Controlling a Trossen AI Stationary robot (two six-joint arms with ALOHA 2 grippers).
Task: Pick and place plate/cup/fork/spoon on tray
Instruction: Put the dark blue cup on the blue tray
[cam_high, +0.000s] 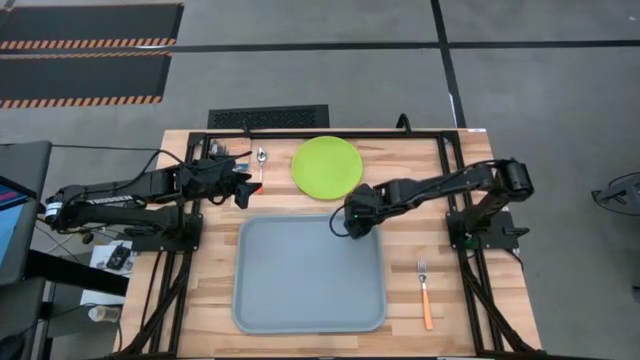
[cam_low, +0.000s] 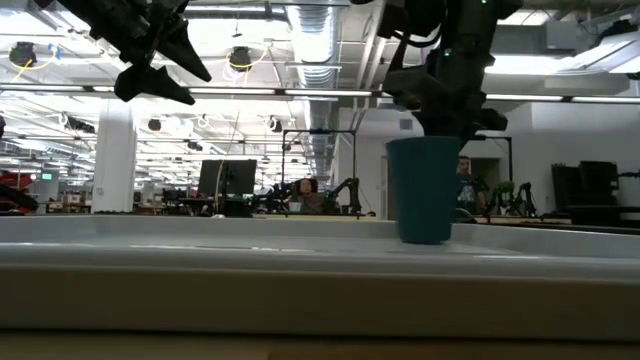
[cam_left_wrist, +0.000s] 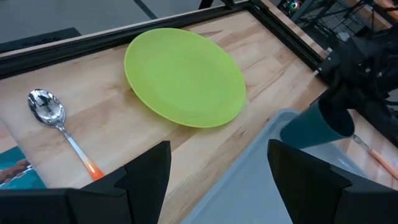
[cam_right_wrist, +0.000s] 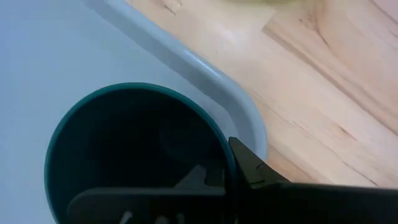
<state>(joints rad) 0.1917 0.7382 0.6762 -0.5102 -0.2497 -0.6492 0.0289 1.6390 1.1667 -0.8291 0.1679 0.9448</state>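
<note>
The dark teal cup (cam_low: 424, 190) is upright over the far right corner of the blue-grey tray (cam_high: 310, 300), and my right gripper (cam_high: 352, 218) is shut on it. My left gripper (cam_left_wrist: 217, 180) is open and empty, above the table by the tray's far left corner. It shows high up in the low view (cam_low: 150, 60). The lime-green plate (cam_high: 327, 167) lies flat on the table beyond the tray. The spoon (cam_high: 261, 160) lies left of the plate. The fork (cam_high: 425, 292) lies on the table right of the tray. My right gripper holds the cup's rim (cam_right_wrist: 217, 134), with one finger (cam_right_wrist: 252, 168) outside the wall and the other inside the cup. The fingers come from above, pointing down. The cup stays upright over the tray's corner (cam_right_wrist: 249, 118). Whether its base touches the tray floor I cannot tell.
A picture booklet (cam_left_wrist: 12, 171) lies on the table near the spoon's handle end. A black frame (cam_high: 330, 132) runs along the table's far edge. The bare tray floor (cam_high: 300, 280) spreads toward the near edge. People and equipment show in the room beyond the table.
</note>
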